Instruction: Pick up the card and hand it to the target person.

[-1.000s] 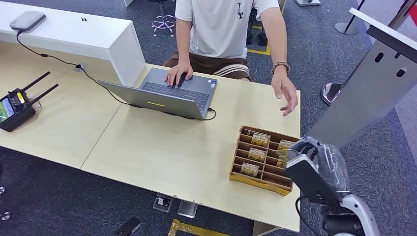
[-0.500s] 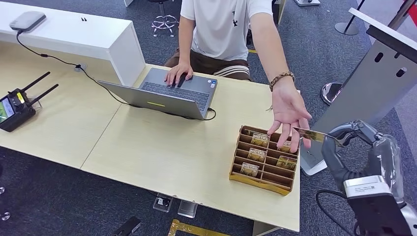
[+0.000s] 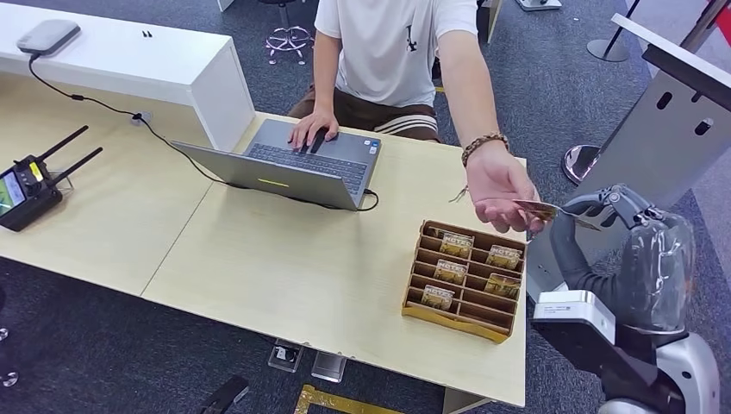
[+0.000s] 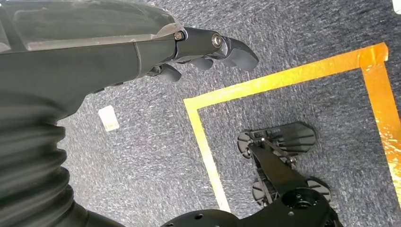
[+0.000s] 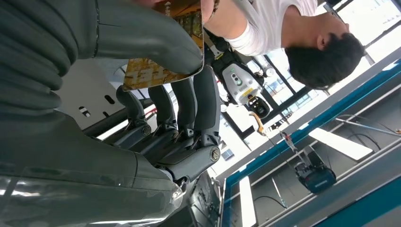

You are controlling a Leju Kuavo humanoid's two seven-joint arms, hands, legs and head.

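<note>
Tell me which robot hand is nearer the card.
Right. The right hand pinches the card, raised beside the table at the person's hand. The left hand hangs over the carpet, away from the card.

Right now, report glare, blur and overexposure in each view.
Head view: even light, sharp, with glare on the right hand's clear cover. Right wrist view: windows behind the person are blown out; the card is near and soft. Left wrist view: sharp carpet.
</note>
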